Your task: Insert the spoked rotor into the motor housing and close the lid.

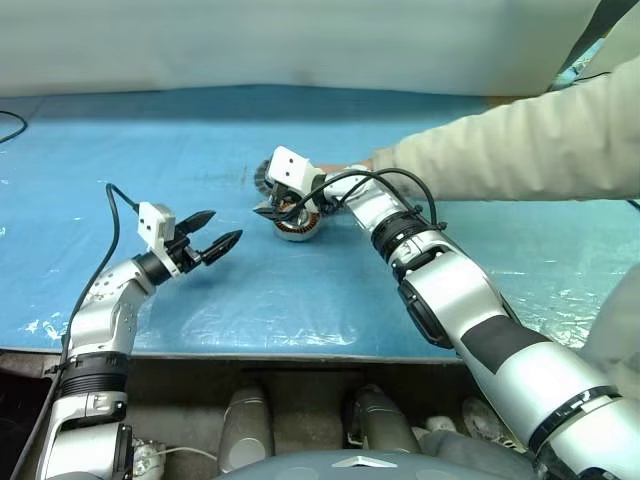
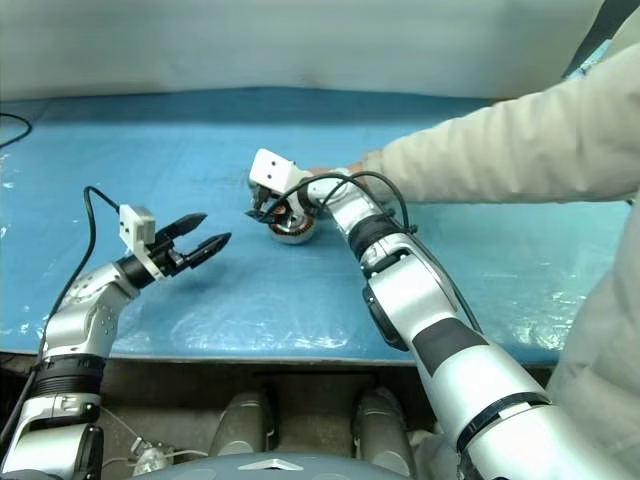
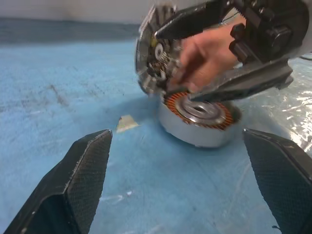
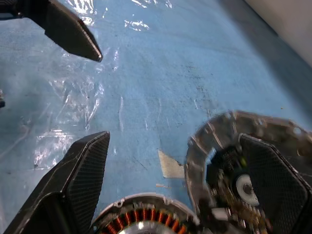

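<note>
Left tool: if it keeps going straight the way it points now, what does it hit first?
Probably the housing on the table: it lies ahead between the open left tool's fingers. Just above it are the right tool and a person's hand holding the tilted lid. Depth is unclear.

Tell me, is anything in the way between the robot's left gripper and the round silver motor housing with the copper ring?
Nothing lies on the blue table between the left gripper and the motor housing. But the open right gripper hangs over its top, and a person's hand holds a silver disc tilted at its edge.
</note>
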Controlling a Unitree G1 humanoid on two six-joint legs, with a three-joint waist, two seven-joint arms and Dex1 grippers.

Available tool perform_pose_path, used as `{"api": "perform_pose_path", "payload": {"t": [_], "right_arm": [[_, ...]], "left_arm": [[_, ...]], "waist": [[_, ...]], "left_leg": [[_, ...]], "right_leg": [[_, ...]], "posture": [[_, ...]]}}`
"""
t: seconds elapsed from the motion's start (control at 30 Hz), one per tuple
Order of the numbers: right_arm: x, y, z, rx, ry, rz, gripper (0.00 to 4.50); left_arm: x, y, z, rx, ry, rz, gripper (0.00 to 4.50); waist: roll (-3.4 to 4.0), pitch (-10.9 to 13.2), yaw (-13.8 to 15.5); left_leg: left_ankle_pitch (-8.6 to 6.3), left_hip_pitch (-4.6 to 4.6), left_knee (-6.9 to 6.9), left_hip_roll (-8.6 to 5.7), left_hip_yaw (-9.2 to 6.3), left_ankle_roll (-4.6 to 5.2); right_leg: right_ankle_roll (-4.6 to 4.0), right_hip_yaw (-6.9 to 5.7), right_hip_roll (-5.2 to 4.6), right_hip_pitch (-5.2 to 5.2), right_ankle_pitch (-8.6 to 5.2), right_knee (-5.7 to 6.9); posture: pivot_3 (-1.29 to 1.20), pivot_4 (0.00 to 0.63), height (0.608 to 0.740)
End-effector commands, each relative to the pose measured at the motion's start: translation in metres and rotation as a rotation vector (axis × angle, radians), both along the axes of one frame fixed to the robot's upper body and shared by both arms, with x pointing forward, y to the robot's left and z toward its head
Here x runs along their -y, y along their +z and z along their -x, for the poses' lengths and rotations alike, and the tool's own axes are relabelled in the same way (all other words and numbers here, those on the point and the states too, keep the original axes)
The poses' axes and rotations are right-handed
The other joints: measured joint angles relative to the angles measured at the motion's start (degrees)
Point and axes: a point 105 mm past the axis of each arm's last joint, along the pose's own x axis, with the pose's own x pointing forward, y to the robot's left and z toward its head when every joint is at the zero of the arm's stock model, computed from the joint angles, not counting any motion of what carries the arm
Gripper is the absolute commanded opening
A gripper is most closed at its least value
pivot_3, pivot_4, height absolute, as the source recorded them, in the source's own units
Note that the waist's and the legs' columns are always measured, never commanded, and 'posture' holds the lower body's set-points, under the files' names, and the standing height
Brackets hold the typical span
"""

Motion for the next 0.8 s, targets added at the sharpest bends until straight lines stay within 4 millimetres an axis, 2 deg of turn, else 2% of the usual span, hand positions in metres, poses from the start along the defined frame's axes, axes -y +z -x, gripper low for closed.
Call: {"api": "perform_pose_path", "payload": {"t": [0.03, 0.17, 0.23, 0.3, 0.43, 0.57, 0.8], "right_arm": [[0.009, 0.01, 0.002, 0.048, 0.056, 0.012, 4.47], [0.035, -0.004, 0.009, 0.035, 0.135, 0.109, 4.47], [0.053, -0.006, 0.011, 0.011, 0.145, 0.12, 4.47], [0.062, -0.009, 0.015, -0.005, 0.158, 0.131, 4.47], [0.065, -0.014, 0.024, -0.026, 0.186, 0.158, 4.47], [0.063, -0.019, 0.022, -0.001, 0.157, 0.179, 4.47], [0.062, -0.039, 0.026, 0.08, 0.209, 0.339, 4.47]], "left_arm": [[0.007, 0.009, -0.003, 0.031, -0.032, -0.007, 4.47], [0.011, 0.01, -0.005, 0.035, -0.049, -0.004, 4.47], [0.013, 0.009, -0.006, 0.032, -0.059, -0.003, 4.47], [0.015, 0.007, -0.008, 0.027, -0.065, -0.001, 4.47], [0.023, 0.005, -0.011, 0.027, -0.09, 0.01, 4.47], [0.03, 0.006, -0.015, 0.031, -0.109, 0.014, 4.47], [0.035, 0.005, -0.018, 0.035, -0.125, 0.018, 4.47]], "waist": [[0.0, 0.0, 0.05], [-0.02, 0.01, 0.03], [-0.02, 0.01, 0.08], [-0.02, 0.01, 0.1], [-0.03, 0.01, -0.17], [-0.03, 0.01, -0.19], [-0.03, 0.01, -0.03]], "left_leg": [[0.04, -0.01, 0.0, 0.0, 0.0, 0.06], [0.05, -0.06, 0.0, 0.0, 0.0, 0.09], [0.05, -0.05, 0.0, 0.01, -0.01, 0.1], [0.06, -0.05, 0.01, 0.0, -0.01, 0.12], [0.05, -0.01, 0.06, 0.01, -0.01, 0.14], [-0.06, 0.03, 0.06, 0.04, -0.01, 0.34], [-0.05, -0.04, 0.06, 0.01, -0.01, 0.33]], "right_leg": [[0.0, 0.0, 0.0, 0.0, 0.0, -0.01], [0.0, -0.01, 0.0, 0.0, 0.0, -0.03], [0.0, -0.02, 0.01, -0.01, 0.0, -0.02], [0.0, -0.02, 0.01, 0.0, 0.0, -0.01], [0.0, -0.01, 0.02, 0.0, 0.0, 0.04], [-0.02, 0.0, 0.05, 0.0, 0.0, 0.07], [-0.02, -0.01, 0.02, -0.01, -0.01, 0.01]], "posture": [[0.0, 0.15, 0.74], [0.0, 0.15, 0.74], [0.0, 0.15, 0.74], [0.0, 0.15, 0.74], [0.0, 0.15, 0.74], [0.0, 0.15, 0.74], [0.0, 0.15, 0.74]]}}
